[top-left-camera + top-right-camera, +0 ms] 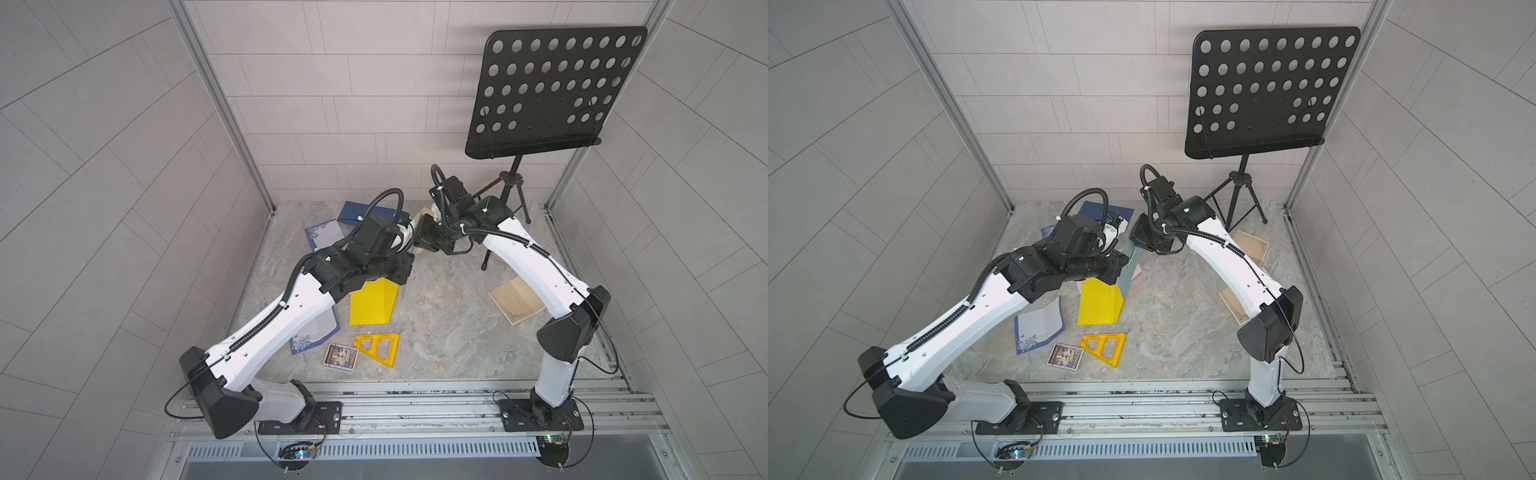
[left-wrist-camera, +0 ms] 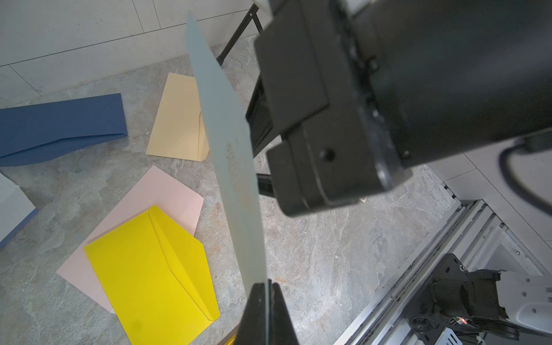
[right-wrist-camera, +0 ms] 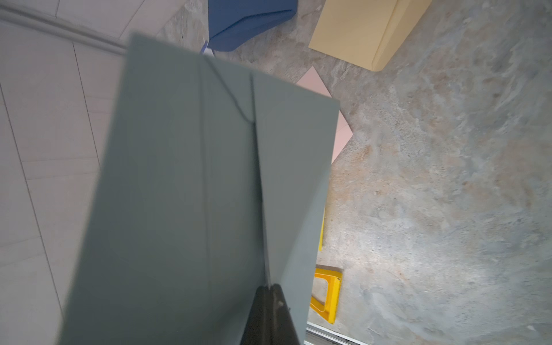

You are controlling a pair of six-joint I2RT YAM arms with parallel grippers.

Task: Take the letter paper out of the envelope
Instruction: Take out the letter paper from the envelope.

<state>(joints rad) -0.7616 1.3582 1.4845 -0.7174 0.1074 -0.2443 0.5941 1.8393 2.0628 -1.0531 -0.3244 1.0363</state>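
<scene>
Obs: the grey-green paper envelope hangs in the air above the marbled tabletop, between my two arms. My left pincer is clamped on one edge. My right pincer is clamped at a fold on its face; flap or wall, I cannot tell. No letter paper shows at the envelope. Judgement: lift done, extraction not yet begun; opening it and pulling the sheet remain.

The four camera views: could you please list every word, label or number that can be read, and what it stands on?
No text can be read in any view.
On the small card: colourful print, too small to read.
On the blue-edged sheet: patterns only, nothing legible.
On the tan sheet: corner ornament, any writing too small.
On the grey-green envelope: plain, no print shows.
</scene>
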